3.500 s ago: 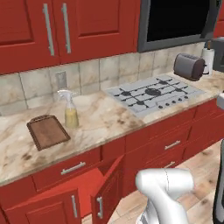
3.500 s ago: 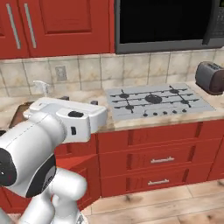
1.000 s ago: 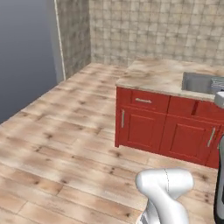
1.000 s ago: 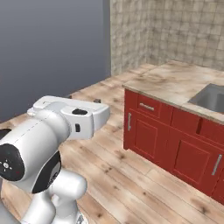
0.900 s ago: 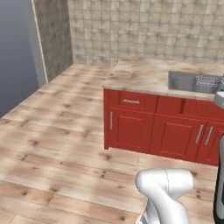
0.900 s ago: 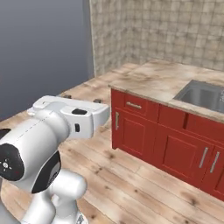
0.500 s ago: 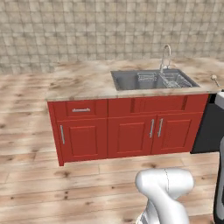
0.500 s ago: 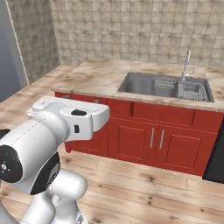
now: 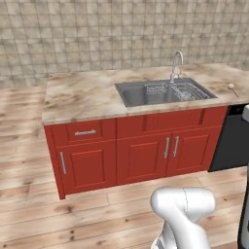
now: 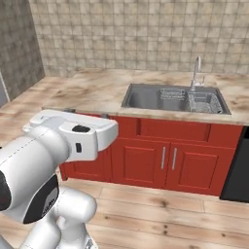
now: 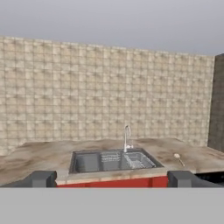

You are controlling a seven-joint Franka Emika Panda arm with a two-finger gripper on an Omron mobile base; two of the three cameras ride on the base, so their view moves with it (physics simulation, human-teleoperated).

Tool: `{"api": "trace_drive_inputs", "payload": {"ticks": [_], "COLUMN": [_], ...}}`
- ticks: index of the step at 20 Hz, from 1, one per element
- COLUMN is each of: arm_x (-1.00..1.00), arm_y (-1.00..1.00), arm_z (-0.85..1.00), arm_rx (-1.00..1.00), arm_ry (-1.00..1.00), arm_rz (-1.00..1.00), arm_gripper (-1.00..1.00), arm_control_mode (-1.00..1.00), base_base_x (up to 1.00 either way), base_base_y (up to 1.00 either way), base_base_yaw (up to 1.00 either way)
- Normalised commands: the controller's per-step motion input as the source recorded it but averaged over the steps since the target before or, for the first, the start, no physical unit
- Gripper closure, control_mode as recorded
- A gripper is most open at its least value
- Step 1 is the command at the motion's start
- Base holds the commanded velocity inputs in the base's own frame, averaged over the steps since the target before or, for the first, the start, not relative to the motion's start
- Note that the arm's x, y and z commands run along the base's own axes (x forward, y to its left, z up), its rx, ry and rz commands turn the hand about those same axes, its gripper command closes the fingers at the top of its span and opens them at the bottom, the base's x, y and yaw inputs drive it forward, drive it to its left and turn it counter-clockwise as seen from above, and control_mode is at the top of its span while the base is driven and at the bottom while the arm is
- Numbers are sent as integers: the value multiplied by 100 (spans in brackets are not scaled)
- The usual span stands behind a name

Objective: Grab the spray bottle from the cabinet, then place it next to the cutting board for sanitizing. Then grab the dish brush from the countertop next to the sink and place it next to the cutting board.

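A home kitchen, rendered: beige marbled countertop [image 9: 82,95] over red panelled base cupboards [image 9: 87,163], dark steel sink [image 9: 163,92] with curved chrome tap [image 9: 176,63] and wire racks, tiled wall [image 9: 97,34], wooden plank floor [image 9: 29,214]. Possibly a dishwasher [image 9: 232,141] at far right.

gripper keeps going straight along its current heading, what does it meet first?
Probably the beige tiled back wall above the dark grey sink. The open gripper looks level over the marbled countertop, nothing nearer in line; depth is unclear.
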Motion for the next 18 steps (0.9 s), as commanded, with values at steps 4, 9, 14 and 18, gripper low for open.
{"api": "trace_drive_inputs", "payload": {"ticks": [4, 9, 14, 18], "arm_x": [0, 0, 0, 0], "arm_y": [0, 0, 0, 0], "arm_z": [0, 0, 0, 0], "arm_rx": [0, 0, 0, 0], "arm_ry": [0, 0, 0, 0], "arm_rz": [0, 0, 0, 0], "arm_gripper": [-100, -100, -100, -100], "arm_control_mode": [100, 100, 100, 100], "base_base_x": [23, 93, 77, 39], "base_base_y": [8, -30, -54, -98], "base_base_yaw": [5, 0, 0, 0]}}
